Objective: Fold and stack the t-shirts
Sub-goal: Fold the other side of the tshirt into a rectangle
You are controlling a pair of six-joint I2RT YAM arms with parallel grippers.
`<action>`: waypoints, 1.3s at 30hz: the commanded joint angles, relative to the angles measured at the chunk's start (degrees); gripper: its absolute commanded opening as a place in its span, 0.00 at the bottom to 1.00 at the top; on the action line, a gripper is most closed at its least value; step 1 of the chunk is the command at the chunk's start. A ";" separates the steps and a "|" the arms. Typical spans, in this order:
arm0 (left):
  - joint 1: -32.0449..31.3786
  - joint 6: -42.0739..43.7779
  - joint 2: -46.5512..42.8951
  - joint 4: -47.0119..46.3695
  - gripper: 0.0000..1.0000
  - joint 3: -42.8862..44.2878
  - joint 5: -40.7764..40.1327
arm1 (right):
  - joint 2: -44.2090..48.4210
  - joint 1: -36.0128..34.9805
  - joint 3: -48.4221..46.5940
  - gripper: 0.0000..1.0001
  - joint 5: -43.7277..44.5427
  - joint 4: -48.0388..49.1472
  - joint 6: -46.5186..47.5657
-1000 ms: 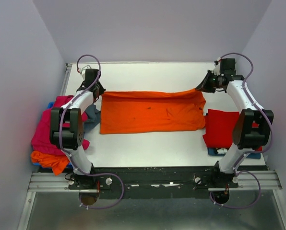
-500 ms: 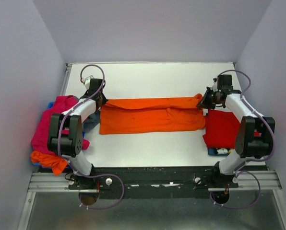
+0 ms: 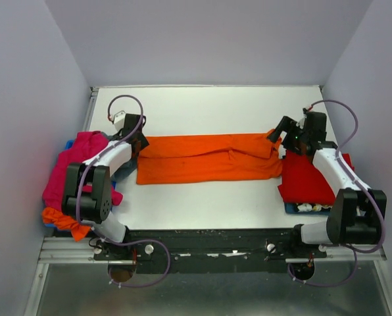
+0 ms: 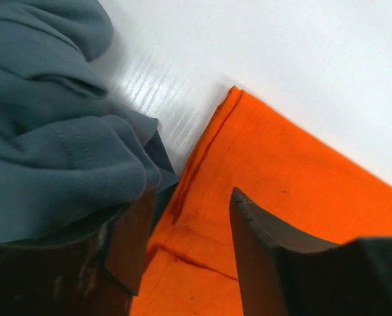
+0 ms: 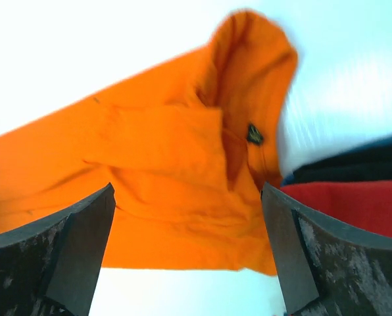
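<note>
The bright orange cloth t-shirt [image 3: 209, 158] lies folded into a long flat band across the middle of the white table [image 3: 202, 105]. It runs from 9 o'clock to 3 o'clock, with its far layer doubled over the near one. At its 9 o'clock end the left gripper [image 3: 138, 141] sits low over the corner. The left wrist view shows its two dark fingers [image 4: 127, 253] a little apart, with orange cloth lying flat under the gap and nothing pinched. At the 3 o'clock end the right gripper [image 3: 280, 135] is over the bunched corner. Its fingers [image 5: 77, 253] are spread wide, and the shirt lies beyond them, ungripped. Just beside that end, toward 4 o'clock, a folded red cloth t-shirt [image 3: 308, 176] rests on a blue bin [image 3: 290, 208]. At 8 o'clock a loose heap holds a magenta pink t-shirt [image 3: 71, 168], a grey-blue t-shirt [image 3: 125, 168] lying against the band's end, and another orange garment [image 3: 68, 220].
</note>
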State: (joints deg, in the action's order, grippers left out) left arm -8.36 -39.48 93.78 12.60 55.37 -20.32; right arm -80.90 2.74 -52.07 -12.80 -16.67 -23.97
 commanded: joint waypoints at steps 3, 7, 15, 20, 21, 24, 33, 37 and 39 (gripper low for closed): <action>-0.51 -1.21 -8.25 1.46 0.66 0.70 -6.31 | 3.29 -0.28 -1.80 1.00 -3.63 8.31 -0.99; -2.01 -1.30 -11.24 -0.55 0.67 -0.96 -5.53 | 3.65 -0.19 -3.73 1.00 -6.62 9.02 -6.33; -12.54 -0.51 -11.26 -8.29 0.66 -1.24 -0.44 | -8.65 -2.29 -10.31 0.65 -14.57 9.65 -10.94; -17.65 0.11 -3.44 -9.09 0.65 5.96 3.44 | -13.39 -7.83 -16.38 0.63 -2.86 3.75 -7.15; -18.44 0.20 -1.77 -9.17 0.65 7.54 4.05 | -14.62 -8.45 -17.87 0.63 -2.24 2.53 -6.54; -21.07 0.72 3.94 -9.35 0.64 13.25 7.03 | -19.01 -9.77 -21.83 0.54 2.68 -1.87 -4.95; -25.83 1.25 20.12 -6.45 0.61 28.20 12.13 | -23.16 -9.43 -22.11 0.32 15.86 -7.15 -7.76; -25.83 0.29 23.90 -5.83 0.61 29.44 14.16 | -26.58 -6.53 -22.98 0.08 16.66 -10.83 -11.27; -25.74 -0.33 25.13 -5.57 0.60 28.83 14.60 | -27.99 -5.21 -23.42 0.02 17.01 -11.89 -11.98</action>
State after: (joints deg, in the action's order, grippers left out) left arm -34.52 -38.98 116.14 5.30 83.90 -8.95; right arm -105.08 -5.28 -74.85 -0.84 -23.29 -32.93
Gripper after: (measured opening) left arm 0.609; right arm 0.049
